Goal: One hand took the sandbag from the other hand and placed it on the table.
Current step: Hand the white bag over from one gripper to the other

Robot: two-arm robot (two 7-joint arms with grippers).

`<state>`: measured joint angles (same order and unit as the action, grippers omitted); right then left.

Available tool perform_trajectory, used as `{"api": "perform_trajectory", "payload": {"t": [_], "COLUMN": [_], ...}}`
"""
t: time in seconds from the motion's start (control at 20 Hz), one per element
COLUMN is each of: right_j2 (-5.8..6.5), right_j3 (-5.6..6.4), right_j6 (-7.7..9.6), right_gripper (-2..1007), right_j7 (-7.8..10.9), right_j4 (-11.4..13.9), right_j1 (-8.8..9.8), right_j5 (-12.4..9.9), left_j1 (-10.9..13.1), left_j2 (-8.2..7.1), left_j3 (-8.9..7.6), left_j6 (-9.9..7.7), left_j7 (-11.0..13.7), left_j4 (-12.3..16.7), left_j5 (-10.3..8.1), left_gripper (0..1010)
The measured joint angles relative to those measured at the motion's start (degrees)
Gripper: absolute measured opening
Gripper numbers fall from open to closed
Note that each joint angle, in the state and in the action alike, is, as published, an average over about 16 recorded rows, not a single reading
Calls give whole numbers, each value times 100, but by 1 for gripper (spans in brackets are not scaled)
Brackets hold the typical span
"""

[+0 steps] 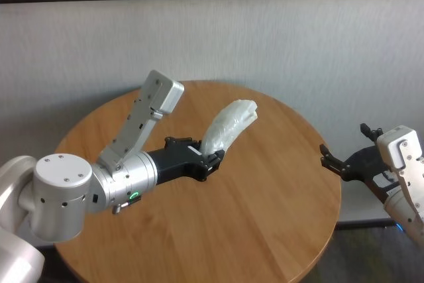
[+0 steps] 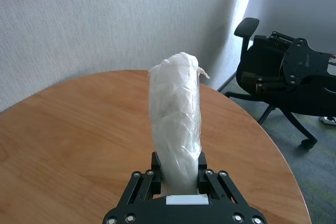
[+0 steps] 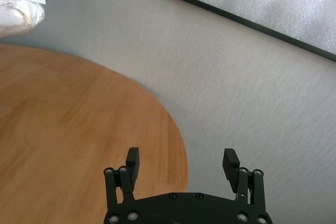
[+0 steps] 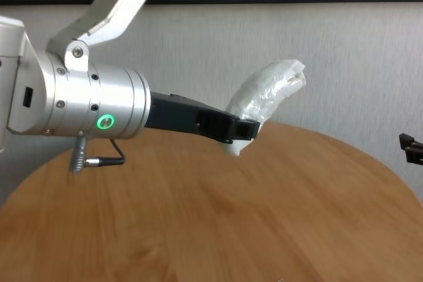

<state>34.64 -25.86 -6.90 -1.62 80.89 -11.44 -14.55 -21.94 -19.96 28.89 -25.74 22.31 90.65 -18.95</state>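
the left hand [image 1: 211, 161] is clamped on the low end of the sandbag [image 1: 228, 126], holding it up over the table [image 1: 265, 217]; the right hand [image 1: 336, 162] waits off the table's right edge, fingers spread wide; it should come in level and close around the bag's free upper end, well clear of the left fingers, before any letting go
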Motion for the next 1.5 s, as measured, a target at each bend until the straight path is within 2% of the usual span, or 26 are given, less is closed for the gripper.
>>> {"api": "perform_trajectory", "payload": {"t": [0.3, 1.5], "right_j2": [0, -7], "right_j3": [0, 9], "right_j6": [0, -18], "right_gripper": [1001, 1001], "right_j7": [0, 28], "right_j4": [0, -7], "right_j1": [0, 2], "right_j5": [0, -3], "left_j1": [-13, 2], "left_j2": [-2, 4], "left_j3": [14, -3], "left_j6": [-46, -11], "left_j7": [-4, -4], "left_j4": [4, 1], "left_j5": [-6, -1], "left_gripper": [390, 390]}}
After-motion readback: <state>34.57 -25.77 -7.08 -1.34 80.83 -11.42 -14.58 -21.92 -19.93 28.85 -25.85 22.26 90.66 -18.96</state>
